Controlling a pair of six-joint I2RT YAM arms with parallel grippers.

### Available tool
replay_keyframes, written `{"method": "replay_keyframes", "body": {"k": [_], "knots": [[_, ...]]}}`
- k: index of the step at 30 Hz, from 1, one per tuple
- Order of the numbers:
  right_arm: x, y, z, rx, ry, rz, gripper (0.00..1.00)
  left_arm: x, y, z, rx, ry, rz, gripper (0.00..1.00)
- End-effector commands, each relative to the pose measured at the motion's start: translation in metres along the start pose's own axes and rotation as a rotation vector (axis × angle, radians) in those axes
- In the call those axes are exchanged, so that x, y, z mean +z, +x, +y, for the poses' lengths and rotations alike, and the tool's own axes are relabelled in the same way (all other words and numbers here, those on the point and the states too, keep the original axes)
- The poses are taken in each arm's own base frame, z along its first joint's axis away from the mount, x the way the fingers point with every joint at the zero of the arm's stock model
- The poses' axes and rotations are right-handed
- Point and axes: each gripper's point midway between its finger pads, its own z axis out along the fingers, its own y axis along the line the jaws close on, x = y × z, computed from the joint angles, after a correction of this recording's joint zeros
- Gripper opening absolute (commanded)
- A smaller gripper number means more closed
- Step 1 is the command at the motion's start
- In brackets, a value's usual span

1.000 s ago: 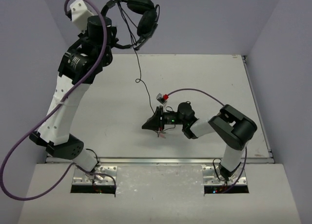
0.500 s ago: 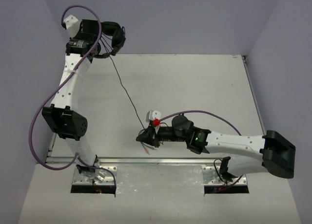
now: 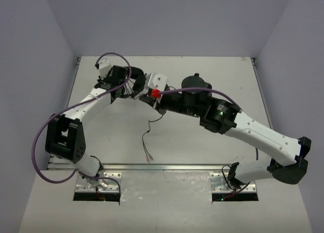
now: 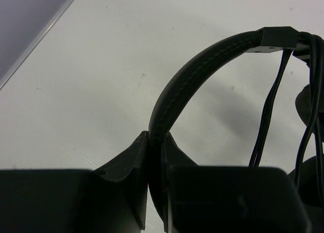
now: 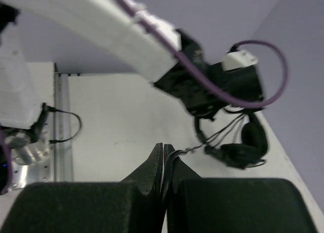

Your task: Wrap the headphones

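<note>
Headphones (image 4: 202, 66) are held by the headband in the closed left hand (image 4: 154, 139), low over the far-left part of the desk (image 3: 228, 76); contact with the desk can't be told. The cable (image 5: 186, 150) is pinched in the closed right hand (image 5: 164, 154), well above the ear cups. Probable reason: the headband is clamped as an anchor so the cable can be led around it under tension. Loose cable tail with reddish plugs is left trailing toward the near edge. Desk is plain white and matte, enclosed by lilac-grey walls (image 3: 177, 20) on three sides.
</note>
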Motion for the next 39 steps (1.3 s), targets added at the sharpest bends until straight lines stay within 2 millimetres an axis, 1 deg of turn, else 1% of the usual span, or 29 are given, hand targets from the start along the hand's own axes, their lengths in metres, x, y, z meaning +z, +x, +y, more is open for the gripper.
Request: {"method": "replay_keyframes", "body": {"k": [1, 2, 3, 4, 5, 6, 7, 9, 10, 12, 13, 14, 16, 17, 18, 19, 20, 21, 22, 23, 25, 26, 27, 28, 31, 33, 34, 36, 39], "knots": [[-0.011, 0.008, -0.045, -0.110, 0.090, 0.109, 0.01, -0.041, -0.023, -0.045, -0.131, 0.211, -0.155, 0.00], [-0.016, 0.003, -0.062, -0.116, 0.124, 0.114, 0.01, -0.051, -0.017, -0.050, -0.130, 0.248, -0.157, 0.00], [-0.018, 0.001, -0.070, -0.122, 0.135, 0.115, 0.01, -0.053, 0.006, -0.052, -0.095, 0.261, -0.128, 0.00], [-0.023, -0.010, -0.080, -0.151, 0.158, 0.108, 0.01, -0.070, 0.017, -0.067, -0.087, 0.337, -0.125, 0.00], [-0.026, -0.012, -0.093, -0.165, 0.186, 0.120, 0.01, -0.079, 0.027, -0.074, -0.058, 0.387, -0.130, 0.00], [-0.023, -0.008, -0.101, -0.176, 0.197, 0.146, 0.01, -0.081, 0.050, -0.069, 0.000, 0.384, -0.127, 0.00], [-0.029, -0.016, -0.113, -0.208, 0.227, 0.157, 0.01, -0.099, 0.061, -0.077, 0.022, 0.440, -0.132, 0.00], [-0.032, -0.007, -0.139, -0.233, 0.274, 0.204, 0.01, -0.109, 0.080, -0.074, 0.058, 0.481, -0.136, 0.00], [-0.041, -0.006, -0.157, -0.238, 0.312, 0.222, 0.01, -0.111, 0.085, -0.072, 0.068, 0.495, -0.133, 0.01], [-0.045, 0.003, -0.174, -0.274, 0.333, 0.265, 0.01, -0.113, 0.091, -0.063, 0.090, 0.508, -0.122, 0.00], [-0.056, 0.007, -0.191, -0.287, 0.379, 0.305, 0.01, -0.116, 0.091, -0.061, 0.102, 0.518, -0.122, 0.00], [-0.057, 0.013, -0.201, -0.321, 0.392, 0.339, 0.01, -0.129, 0.089, -0.061, 0.111, 0.547, -0.143, 0.00], [-0.073, 0.012, -0.229, -0.348, 0.472, 0.374, 0.01, -0.145, 0.093, -0.065, 0.147, 0.586, -0.159, 0.00], [-0.077, 0.012, -0.238, -0.377, 0.492, 0.389, 0.01, -0.155, 0.109, -0.066, 0.239, 0.613, -0.142, 0.00], [-0.085, 0.012, -0.257, -0.390, 0.543, 0.396, 0.01, -0.164, 0.111, -0.073, 0.264, 0.634, -0.132, 0.00], [-0.092, 0.010, -0.266, -0.397, 0.570, 0.400, 0.01, -0.172, 0.119, -0.078, 0.303, 0.666, -0.109, 0.00], [-0.095, 0.006, -0.273, -0.409, 0.587, 0.388, 0.01, -0.180, 0.139, -0.081, 0.397, 0.690, -0.080, 0.00], [-0.103, 0.008, -0.286, -0.408, 0.614, 0.395, 0.01, -0.187, 0.150, -0.086, 0.448, 0.727, -0.056, 0.00], [-0.108, 0.010, -0.292, -0.411, 0.629, 0.394, 0.01, -0.202, 0.163, -0.096, 0.502, 0.804, -0.019, 0.00], [-0.110, 0.011, -0.297, -0.414, 0.635, 0.394, 0.01, -0.211, 0.185, -0.096, 0.586, 0.823, 0.005, 0.00], [-0.124, 0.025, -0.313, -0.405, 0.678, 0.411, 0.01, -0.228, 0.205, -0.097, 0.654, 0.881, 0.052, 0.00], [-0.124, 0.032, -0.315, -0.378, 0.667, 0.403, 0.01, -0.228, 0.207, -0.094, 0.647, 0.867, 0.063, 0.00], [-0.134, 0.047, -0.324, -0.349, 0.690, 0.416, 0.01, -0.226, 0.207, -0.086, 0.653, 0.844, 0.073, 0.00], [-0.141, 0.052, -0.327, -0.329, 0.708, 0.414, 0.01, -0.225, 0.204, -0.082, 0.637, 0.824, 0.071, 0.00], [-0.146, 0.075, -0.335, -0.172, 0.708, 0.352, 0.01, -0.243, 0.188, -0.076, 0.576, 0.882, 0.095, 0.00], [-0.138, 0.083, -0.333, -0.071, 0.624, 0.269, 0.01, -0.262, 0.174, -0.073, 0.547, 0.957, 0.104, 0.00], [-0.135, 0.078, -0.330, -0.039, 0.606, 0.235, 0.01, -0.270, 0.170, -0.073, 0.537, 0.994, 0.109, 0.00], [-0.113, 0.084, -0.321, 0.030, 0.496, 0.198, 0.01, -0.294, 0.151, -0.072, 0.506, 1.101, 0.091, 0.00], [-0.092, 0.095, -0.312, 0.147, 0.408, 0.151, 0.01, -0.325, 0.128, -0.068, 0.452, 1.239, 0.078, 0.00]]}}
